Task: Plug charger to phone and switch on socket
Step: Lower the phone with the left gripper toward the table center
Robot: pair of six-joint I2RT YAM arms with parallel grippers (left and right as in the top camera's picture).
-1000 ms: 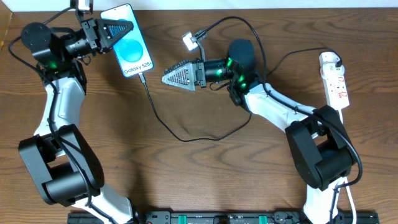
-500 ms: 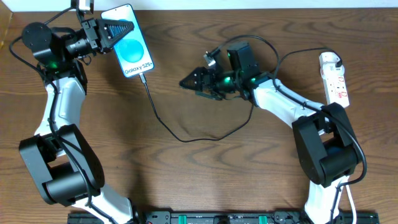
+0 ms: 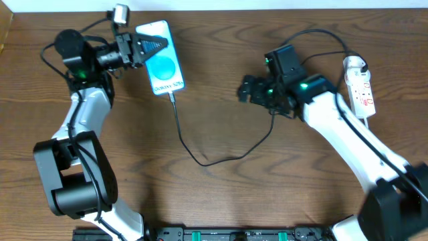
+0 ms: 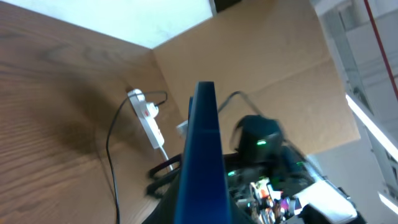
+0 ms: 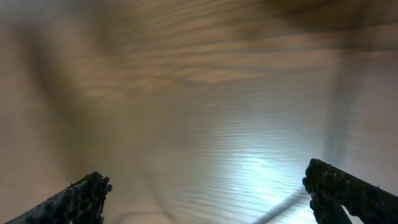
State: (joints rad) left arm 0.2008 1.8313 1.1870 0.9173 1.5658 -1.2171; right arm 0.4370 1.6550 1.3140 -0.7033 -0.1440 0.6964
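At the upper left of the surface (image 3: pixel 281 201), the phone (image 3: pixel 167 70) is held screen-up by the left gripper (image 3: pixel 157 45), which is closed on its upper end. In the left wrist view the phone is seen edge-on between the fingers. The small plug tip of the charger (image 3: pixel 207 163) is seen at the phone's lower edge and appears to be seated there, so the first part of the task is judged done or very nearly done. From that edge the black cable is laid in a loop down across the wood and up again toward the right arm, where it is lost from sight.

The right gripper (image 3: pixel 246 89) is held above the middle of the surface with its jaws spread wide. Nothing is seen between them in the right wrist view, which is heavily blurred. The socket (image 3: pixel 361 90) is lying at the far right edge, well apart from this gripper and untouched by it.

The charger's white plug head cannot be made out overhead, so it cannot be told whether it is seated in the socket. The position of the red switches cannot be read either. Switching on the socket is therefore judged to be outstanding. It would most likely be done by the free right gripper, which would have to be brought across to the strip.
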